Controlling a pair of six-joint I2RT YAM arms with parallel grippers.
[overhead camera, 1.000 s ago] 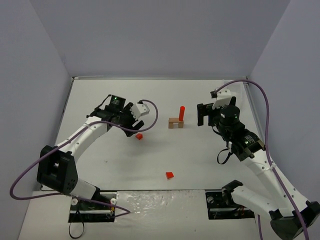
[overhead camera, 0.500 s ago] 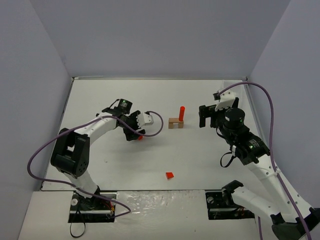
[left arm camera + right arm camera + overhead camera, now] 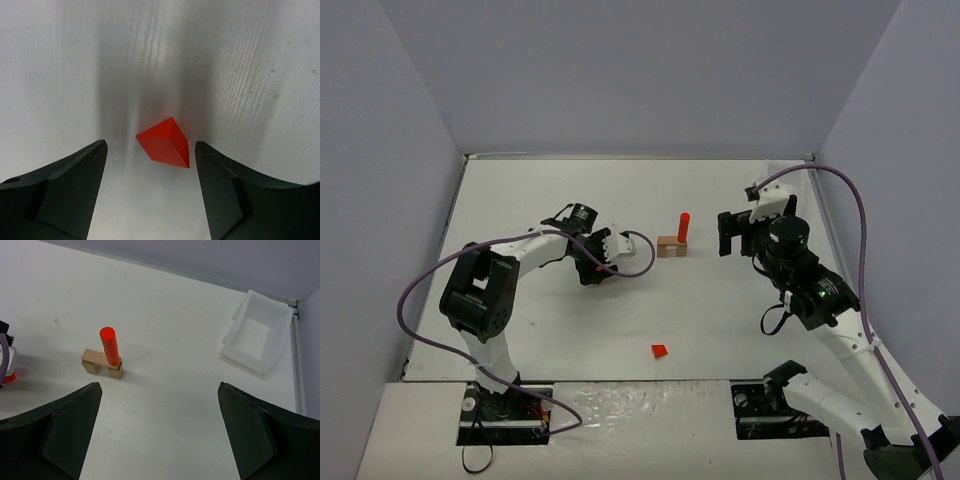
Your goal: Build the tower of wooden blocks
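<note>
The red wedge lies untouched between the spread left tool's jaws.

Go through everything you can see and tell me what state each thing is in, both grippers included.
Left gripper: jaws open around a red wedge, not touching.
Right gripper: jaws open, empty.
Red wedge: lying loose, ungripped.
Second wedge: loose, apart from everything.
Tan block: flat across two small supports.
Red cylinder: upright on the tan block.
White tray: empty.

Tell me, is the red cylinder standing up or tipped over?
Standing up. The cylinder rises on end atop the tan block.
</note>
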